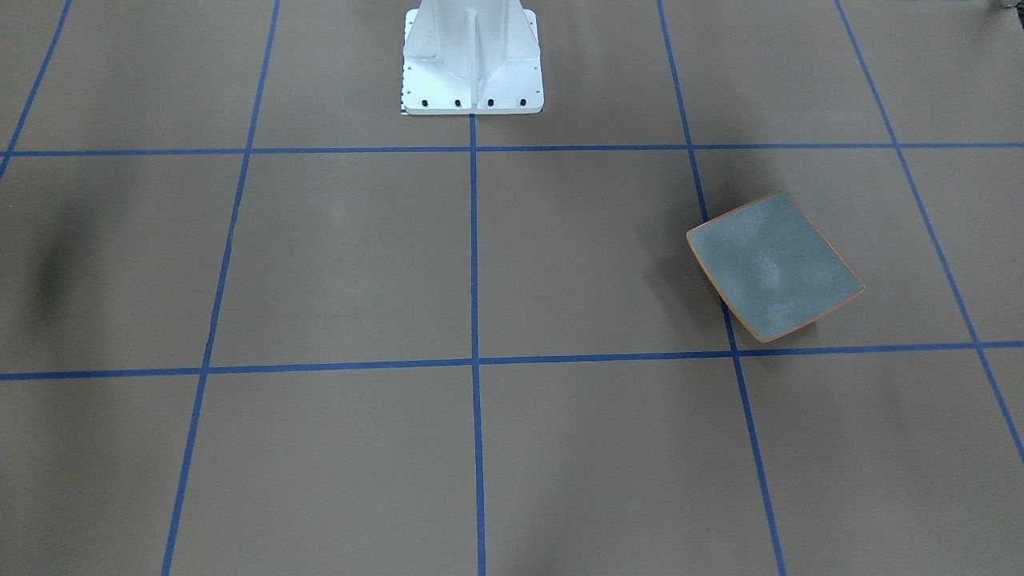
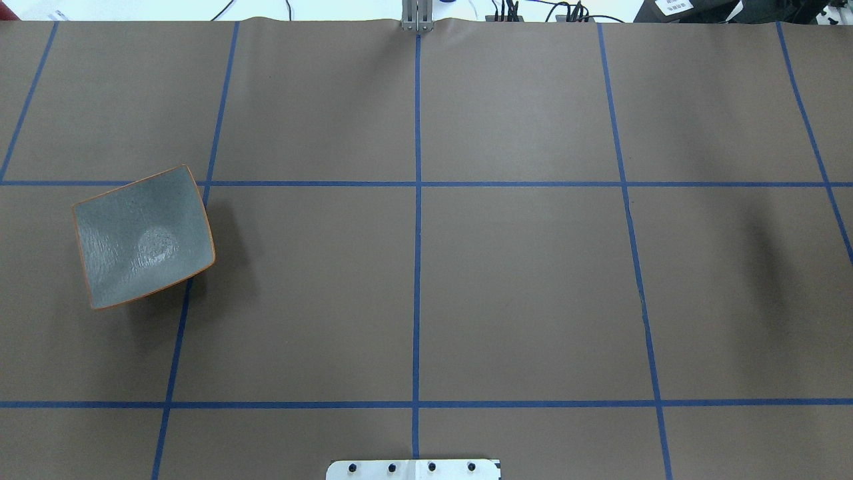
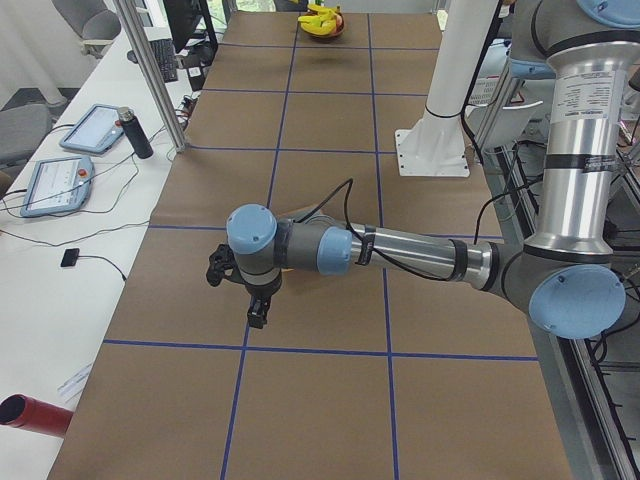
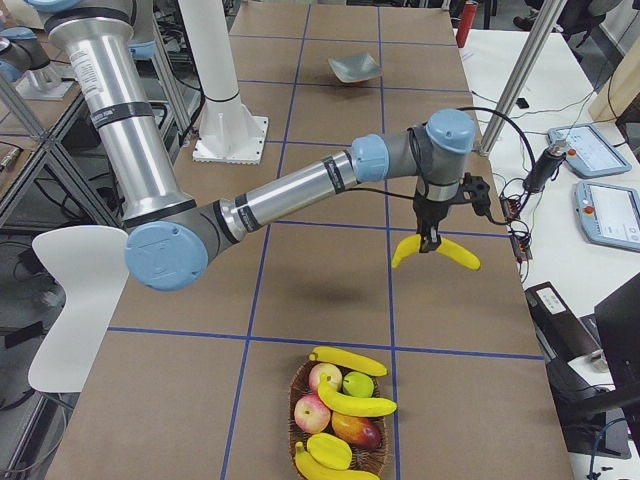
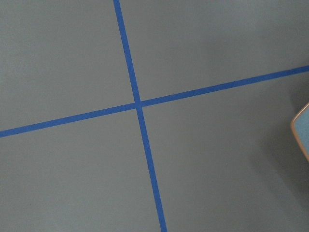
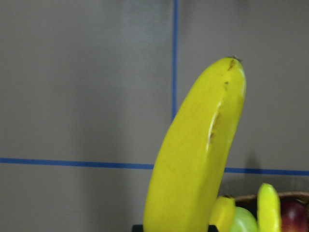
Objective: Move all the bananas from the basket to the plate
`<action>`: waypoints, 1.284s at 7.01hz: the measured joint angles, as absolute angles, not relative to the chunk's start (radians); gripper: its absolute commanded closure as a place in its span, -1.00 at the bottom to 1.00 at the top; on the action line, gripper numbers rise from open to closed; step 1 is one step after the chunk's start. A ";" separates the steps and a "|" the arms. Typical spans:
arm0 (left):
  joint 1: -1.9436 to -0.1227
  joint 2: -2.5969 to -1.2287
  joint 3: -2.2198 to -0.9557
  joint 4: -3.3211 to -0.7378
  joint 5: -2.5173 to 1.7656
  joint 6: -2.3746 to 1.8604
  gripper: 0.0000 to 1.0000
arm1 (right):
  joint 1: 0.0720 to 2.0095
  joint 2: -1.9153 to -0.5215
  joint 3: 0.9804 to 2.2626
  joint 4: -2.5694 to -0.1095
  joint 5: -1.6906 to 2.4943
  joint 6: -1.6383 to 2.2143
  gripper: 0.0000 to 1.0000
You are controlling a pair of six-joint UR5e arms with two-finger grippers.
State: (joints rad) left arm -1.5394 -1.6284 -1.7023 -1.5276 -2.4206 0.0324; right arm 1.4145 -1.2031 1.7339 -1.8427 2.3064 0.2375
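In the exterior right view my right gripper (image 4: 428,243) hangs above the table, shut on a yellow banana (image 4: 435,250). That banana (image 6: 198,154) fills the right wrist view. Other bananas (image 4: 355,403) lie in the wicker basket (image 4: 300,385) near that end of the table, one (image 4: 347,360) across its rim. The grey-blue plate (image 2: 143,237) with an orange rim sits bare at the robot's left; it also shows in the front view as the plate (image 1: 774,266). My left gripper (image 3: 235,297) hovers low near the plate; whether it is open I cannot tell.
Red apples (image 4: 322,377) and a green fruit (image 4: 357,384) share the basket. The white robot base (image 1: 472,60) stands at the table's middle edge. Tablets (image 3: 88,127), a dark bottle (image 3: 135,135) and metal poles (image 3: 150,75) line the side bench.
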 measured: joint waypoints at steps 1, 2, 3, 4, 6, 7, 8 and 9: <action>-1.492 -1.685 -1.713 -1.531 -2.423 -0.062 -1.00 | 1.303 -1.161 1.792 -1.841 2.308 0.374 1.00; -1.433 -1.754 -1.723 -1.534 -2.432 -0.185 -1.00 | 1.197 -1.119 1.845 -1.840 2.308 0.510 1.00; -1.384 -1.822 -1.727 -1.538 -2.464 -0.306 -1.00 | 1.109 -1.074 1.884 -1.839 2.306 0.642 1.00; -1.332 -1.902 -1.727 -1.540 -2.512 -0.438 -1.00 | 1.021 -1.019 1.913 -1.838 2.301 0.759 1.00; -1.205 -2.054 -1.718 -1.548 -2.542 -0.666 -1.00 | 0.860 -0.900 1.931 -1.838 2.255 0.940 1.00; -1.165 -2.103 -1.704 -1.576 -2.544 -0.734 -1.00 | 0.786 -0.857 1.932 -1.838 2.214 0.988 1.00; -1.133 -2.132 -1.691 -1.631 -2.544 -0.809 -1.00 | 0.725 -0.824 1.930 -1.840 2.176 1.030 1.00; -1.097 -2.148 -1.683 -1.714 -2.543 -0.924 -1.00 | 0.672 -0.795 1.927 -1.840 2.137 1.073 1.00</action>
